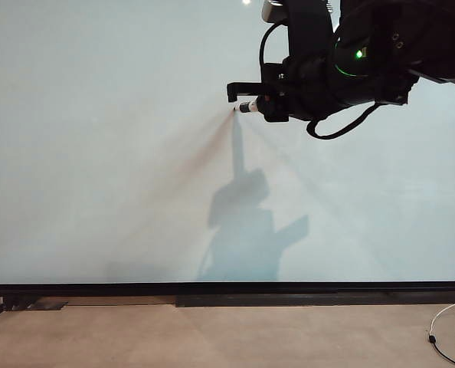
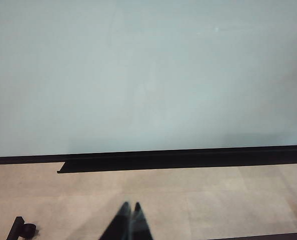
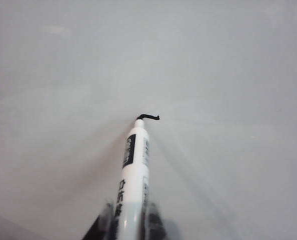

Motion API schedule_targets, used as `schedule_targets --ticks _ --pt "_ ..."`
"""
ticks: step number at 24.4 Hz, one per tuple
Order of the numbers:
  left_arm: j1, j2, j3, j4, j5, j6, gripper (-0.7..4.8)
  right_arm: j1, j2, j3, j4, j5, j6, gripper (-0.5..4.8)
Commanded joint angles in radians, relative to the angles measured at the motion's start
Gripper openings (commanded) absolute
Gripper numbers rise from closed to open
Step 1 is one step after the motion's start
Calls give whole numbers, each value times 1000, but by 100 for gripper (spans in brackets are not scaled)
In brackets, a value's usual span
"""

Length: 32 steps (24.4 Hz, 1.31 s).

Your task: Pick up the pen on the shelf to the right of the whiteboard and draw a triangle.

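Note:
The whiteboard [image 1: 135, 153] fills the exterior view, pale and glossy with a thin black frame. High on its right half, my right gripper [image 1: 260, 106] is shut on the pen [image 1: 248, 107], whose black tip touches the board. In the right wrist view the pen [image 3: 132, 175] has a white barrel with black print, held between the blurred fingers of the right gripper [image 3: 130, 220]. A short black hooked stroke [image 3: 149, 117] runs from the tip; no whole triangle shows. My left gripper [image 2: 130, 206] is shut and holds nothing, low over the pale floor before the board [image 2: 148, 75]. The shelf is out of view.
The board's black lower rail [image 1: 227, 290] runs above a pale floor [image 1: 212, 337]. A thin cable [image 1: 442, 337] lies on the floor at the lower right. The arm's shadow [image 1: 247, 230] falls on the board. A small black part [image 2: 21, 229] sits on the floor near the left gripper.

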Motion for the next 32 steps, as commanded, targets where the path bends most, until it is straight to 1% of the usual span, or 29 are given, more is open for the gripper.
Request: schedule_targets --ticks 1,5,13,25,32 --pt "0 0 4 8 2 0 -5 0 1 9 -8 16 5 -7" --pt "0 0 4 8 2 0 -5 0 6 9 -18 -4 17 -7" --pt "0 0 4 8 2 0 -5 2 64 11 16 -6 53 -7" --pt "0 0 4 8 2 0 -5 10 105 34 14 -28 69 -7" --pt "0 0 4 8 2 0 -5 24 163 82 5 -32 80 -7"
